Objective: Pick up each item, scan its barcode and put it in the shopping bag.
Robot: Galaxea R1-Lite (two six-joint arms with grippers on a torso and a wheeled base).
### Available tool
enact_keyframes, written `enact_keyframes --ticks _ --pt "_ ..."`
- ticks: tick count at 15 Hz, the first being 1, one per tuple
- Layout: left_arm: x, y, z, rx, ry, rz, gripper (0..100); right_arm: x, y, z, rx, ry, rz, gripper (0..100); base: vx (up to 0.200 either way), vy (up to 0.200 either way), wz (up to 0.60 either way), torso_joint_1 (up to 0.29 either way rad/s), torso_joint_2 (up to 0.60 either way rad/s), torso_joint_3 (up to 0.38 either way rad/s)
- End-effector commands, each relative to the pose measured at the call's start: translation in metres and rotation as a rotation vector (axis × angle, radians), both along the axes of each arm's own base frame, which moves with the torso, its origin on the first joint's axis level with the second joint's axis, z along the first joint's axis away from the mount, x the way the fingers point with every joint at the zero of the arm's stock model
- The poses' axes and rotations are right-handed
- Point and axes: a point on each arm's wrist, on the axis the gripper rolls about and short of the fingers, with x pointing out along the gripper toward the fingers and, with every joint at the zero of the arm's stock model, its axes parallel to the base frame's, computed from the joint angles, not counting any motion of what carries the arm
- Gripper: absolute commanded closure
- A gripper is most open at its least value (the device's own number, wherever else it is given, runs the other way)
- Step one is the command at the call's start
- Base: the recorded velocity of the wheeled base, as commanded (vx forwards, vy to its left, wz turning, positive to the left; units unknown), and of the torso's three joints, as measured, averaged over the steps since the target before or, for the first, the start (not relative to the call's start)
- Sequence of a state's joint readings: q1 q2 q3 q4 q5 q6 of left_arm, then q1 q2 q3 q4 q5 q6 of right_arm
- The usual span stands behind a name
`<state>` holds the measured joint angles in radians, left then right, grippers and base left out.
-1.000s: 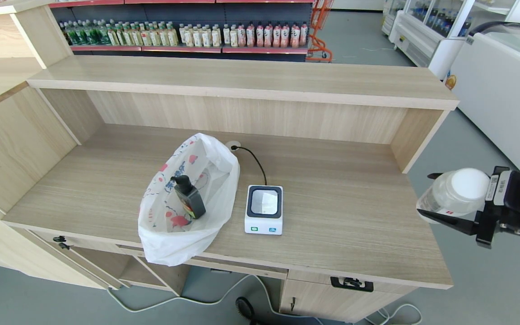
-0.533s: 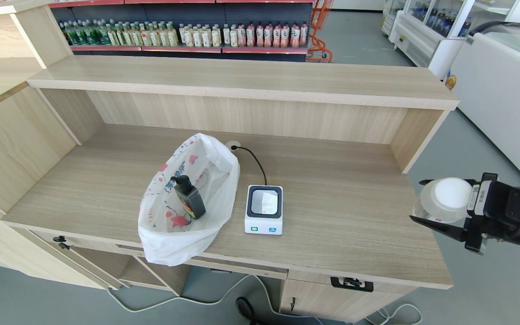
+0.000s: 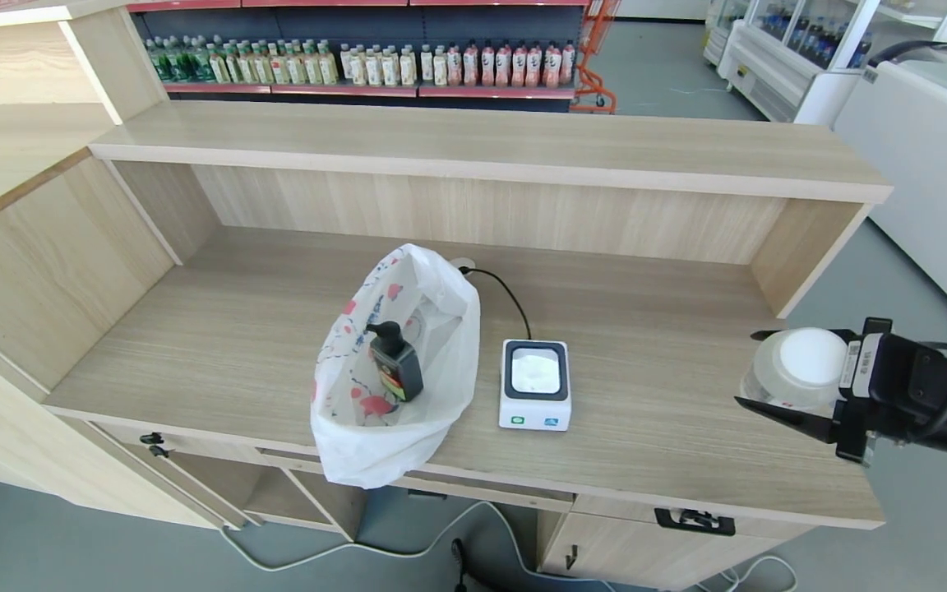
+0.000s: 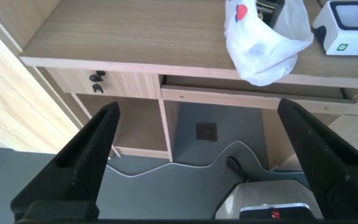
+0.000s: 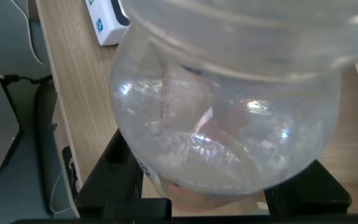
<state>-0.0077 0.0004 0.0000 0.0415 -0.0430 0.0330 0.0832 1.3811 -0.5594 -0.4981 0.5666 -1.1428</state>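
My right gripper (image 3: 750, 368) is shut on a clear round jar (image 3: 794, 370) with a white lid, held above the right end of the wooden counter (image 3: 654, 345). The jar (image 5: 229, 124) bulges between the black fingers (image 5: 124, 180) in the right wrist view. A white scanner (image 3: 534, 384) stands mid-counter, its cable running back. To its left is the white printed shopping bag (image 3: 395, 370), mouth open, with a dark pump bottle (image 3: 397, 368) inside. My left gripper (image 4: 197, 162) hangs open in front of the counter's front edge, over the floor, with the bag (image 4: 263, 43) and scanner (image 4: 347, 25) ahead of it.
A raised wooden ledge (image 3: 473, 144) and side walls enclose the counter's back and ends. Drawers with black handles (image 3: 694, 520) sit under the front edge. Cables (image 3: 408, 543) trail on the floor. Drink shelves (image 3: 358, 66) and white freezers (image 3: 926, 140) stand behind.
The head camera has shifted, sliding the whole scene right. My right gripper has dropped slightly and come in over the counter's right end, the jar still lid-up.
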Motion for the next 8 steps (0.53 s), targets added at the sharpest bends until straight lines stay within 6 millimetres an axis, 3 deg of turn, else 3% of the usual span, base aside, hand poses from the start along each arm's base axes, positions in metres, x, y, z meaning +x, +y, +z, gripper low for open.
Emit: enact_keyframes --ticks 1,6,8 --pt "0.0 0.0 0.0 0.002 -0.001 0.0 0 0.002 0.002 0.0 -0.002 -0.003 0.008 100 0.0 0.2 0.0 0.002 0.0 0.007" --pt "0.0 0.0 0.0 0.002 -0.001 0.0 0 0.035 0.011 0.008 -0.043 -0.054 0.055 100 0.0 0.2 0.0 0.001 0.0 0.003" --pt "0.0 0.0 0.0 -0.002 0.0 0.0 0 0.051 0.022 0.009 -0.051 -0.063 0.097 100 0.0 0.0 0.0 0.0 0.0 0.0"
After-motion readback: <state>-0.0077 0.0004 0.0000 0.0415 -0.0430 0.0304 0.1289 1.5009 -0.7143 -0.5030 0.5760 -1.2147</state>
